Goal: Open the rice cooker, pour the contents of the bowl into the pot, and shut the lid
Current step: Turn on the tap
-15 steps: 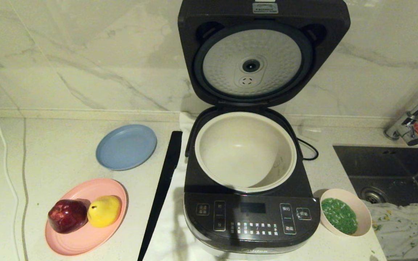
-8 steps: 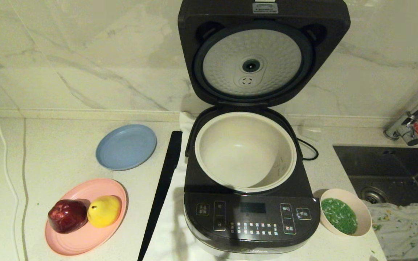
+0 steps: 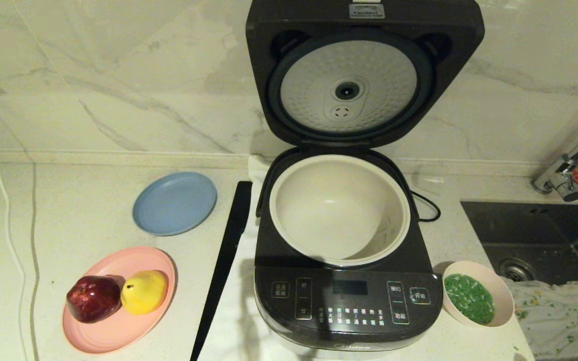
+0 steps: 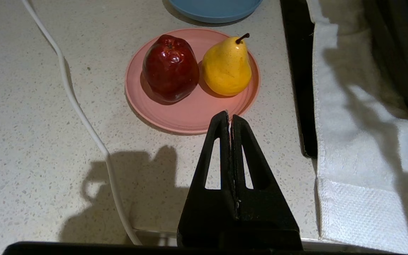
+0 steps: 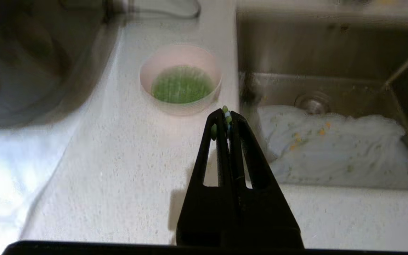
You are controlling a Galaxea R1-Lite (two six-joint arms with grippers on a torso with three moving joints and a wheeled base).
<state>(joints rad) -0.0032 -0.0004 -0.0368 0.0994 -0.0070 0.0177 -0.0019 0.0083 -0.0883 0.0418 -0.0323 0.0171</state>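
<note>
The rice cooker [image 3: 349, 301] stands mid-counter with its lid [image 3: 364, 75] swung upright, dimpled silver disc facing me. Its cream pot [image 3: 339, 210] holds nothing. The pink-cream bowl [image 3: 504, 291] sits on the counter just right of the cooker's front, holding the green and white contents [image 3: 469, 298]. Neither arm shows in the head view. My right gripper [image 5: 227, 113] is shut and hovers over the counter short of the bowl [image 5: 181, 53], apart from it, with a few grains stuck at its tips. My left gripper [image 4: 230, 117] is shut, empty, near the pink plate.
A blue plate [image 3: 174, 203] and a pink plate [image 3: 118, 326] with a red apple [image 3: 93, 298] and a yellow pear [image 3: 143, 291] lie left. A black strip [image 3: 226, 260] runs beside the cooker. A sink [image 3: 545, 235] with a cloth [image 3: 560, 316] lies right; a white cable [image 3: 3, 200] runs far left.
</note>
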